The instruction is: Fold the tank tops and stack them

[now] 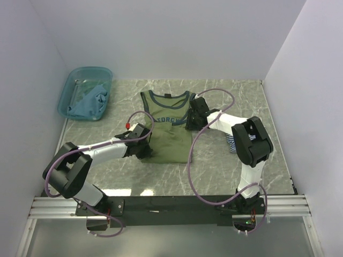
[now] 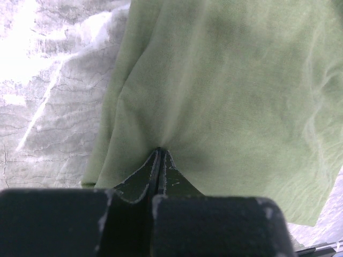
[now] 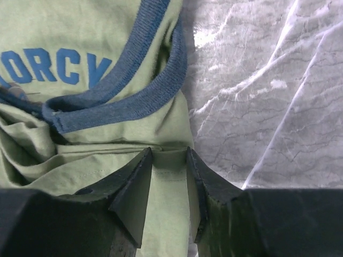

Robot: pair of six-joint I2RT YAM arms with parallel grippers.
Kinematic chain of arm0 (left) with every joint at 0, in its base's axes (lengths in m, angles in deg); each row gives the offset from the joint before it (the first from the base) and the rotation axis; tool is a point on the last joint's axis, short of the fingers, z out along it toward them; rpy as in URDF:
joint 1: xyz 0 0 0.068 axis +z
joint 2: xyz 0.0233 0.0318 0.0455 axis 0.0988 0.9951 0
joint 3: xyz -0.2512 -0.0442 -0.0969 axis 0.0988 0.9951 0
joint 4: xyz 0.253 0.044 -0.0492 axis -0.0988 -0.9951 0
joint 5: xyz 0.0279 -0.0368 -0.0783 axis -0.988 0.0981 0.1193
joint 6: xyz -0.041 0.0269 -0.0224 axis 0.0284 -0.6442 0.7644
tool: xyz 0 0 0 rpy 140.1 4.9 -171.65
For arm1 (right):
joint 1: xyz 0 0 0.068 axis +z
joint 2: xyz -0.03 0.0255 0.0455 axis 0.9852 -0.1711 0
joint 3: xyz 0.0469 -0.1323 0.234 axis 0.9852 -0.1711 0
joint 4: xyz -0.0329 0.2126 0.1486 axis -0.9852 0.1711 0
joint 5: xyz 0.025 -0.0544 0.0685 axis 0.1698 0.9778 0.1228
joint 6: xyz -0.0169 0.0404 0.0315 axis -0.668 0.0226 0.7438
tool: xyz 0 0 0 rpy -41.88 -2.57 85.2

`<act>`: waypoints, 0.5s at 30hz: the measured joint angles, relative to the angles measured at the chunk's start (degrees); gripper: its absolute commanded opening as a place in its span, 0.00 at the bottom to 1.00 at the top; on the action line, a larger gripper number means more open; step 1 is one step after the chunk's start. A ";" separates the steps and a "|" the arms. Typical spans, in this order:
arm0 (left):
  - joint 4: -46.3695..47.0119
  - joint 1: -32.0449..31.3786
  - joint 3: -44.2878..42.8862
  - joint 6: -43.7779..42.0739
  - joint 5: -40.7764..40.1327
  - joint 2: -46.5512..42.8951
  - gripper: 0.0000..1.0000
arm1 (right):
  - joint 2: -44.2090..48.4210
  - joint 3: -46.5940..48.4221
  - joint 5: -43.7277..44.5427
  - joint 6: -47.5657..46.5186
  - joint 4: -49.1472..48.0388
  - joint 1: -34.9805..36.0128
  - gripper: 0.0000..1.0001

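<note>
The olive green tank top (image 1: 169, 134) with dark trim and blue chest lettering lies flat mid-table, neck toward the back. My left gripper (image 1: 146, 151) is at its lower left edge. In the left wrist view it (image 2: 159, 152) is shut, pinching a fold of the olive cloth (image 2: 214, 80). My right gripper (image 1: 189, 124) sits at the shirt's right edge below the armhole. In the right wrist view its jaws (image 3: 169, 152) stand open, astride the olive side hem (image 3: 80, 27). A striped tank top (image 1: 231, 141) peeks out under the right arm. The teal-blue tank top (image 1: 92, 101) lies in the basin.
The translucent teal basin (image 1: 64, 99) stands at the back left corner. White walls close the table on the left, back and right. The marble tabletop (image 1: 241, 101) shows around the shirt. Purple cables loop from both arms over the work area.
</note>
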 measured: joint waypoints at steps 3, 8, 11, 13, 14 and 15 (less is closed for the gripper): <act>0.00 0.00 0.00 -0.02 0.00 0.00 0.00 | -0.35 0.00 -0.02 -0.17 0.02 0.02 0.22; 0.04 0.00 0.09 -0.02 -0.02 -0.09 0.01 | -0.33 -0.02 -0.07 0.04 -0.02 0.00 0.03; 0.07 0.00 0.11 -0.04 -0.02 -0.11 0.00 | -0.24 -0.02 0.07 0.07 0.07 0.00 0.01; 0.13 0.00 0.15 -0.07 -0.02 -0.13 0.00 | -0.13 0.00 0.42 0.02 0.22 0.00 0.00; 0.24 0.00 0.24 -0.07 -0.02 -0.20 0.01 | -0.09 0.11 0.66 0.00 0.50 0.00 0.00; 0.28 0.00 0.33 -0.07 -0.02 -0.26 0.00 | -0.07 0.37 0.94 -0.07 0.90 0.00 0.00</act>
